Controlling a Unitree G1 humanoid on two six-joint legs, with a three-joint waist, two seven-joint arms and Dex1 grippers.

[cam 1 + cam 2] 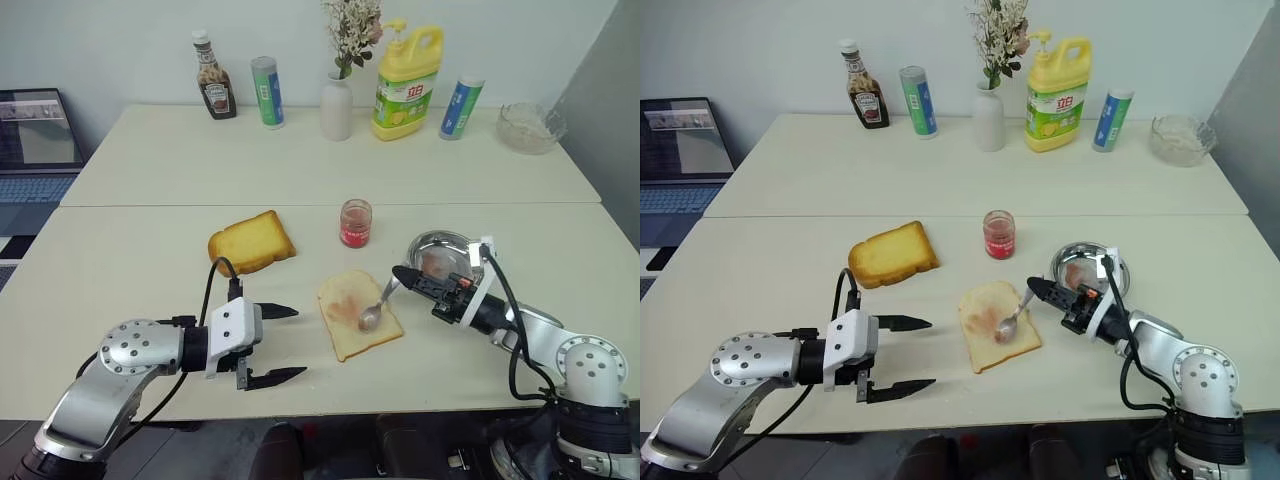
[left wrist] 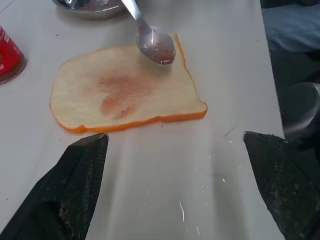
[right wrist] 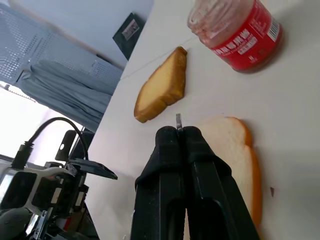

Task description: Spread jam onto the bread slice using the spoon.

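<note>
1. A pale table (image 1: 150, 250) holds the bread slice (image 1: 358, 314) near its front edge, flat, with a faint pinkish smear at its centre.
2. The right gripper (image 1: 404, 277) has its two black fingers pressed together on the handle of the spoon (image 1: 374, 309); the spoon's bowl rests on the right part of the slice.
3. The left gripper (image 1: 285, 343) sits just left of the slice, fingers spread wide, holding nothing.
4. The jam (image 1: 355, 223), in a small glass jar, stands just beyond the slice.
5. A round steel dish (image 1: 445, 250) lies to the right, behind the right gripper.
6. A thick yellow toast piece (image 1: 251, 241) lies to the far left of the slice.
</note>
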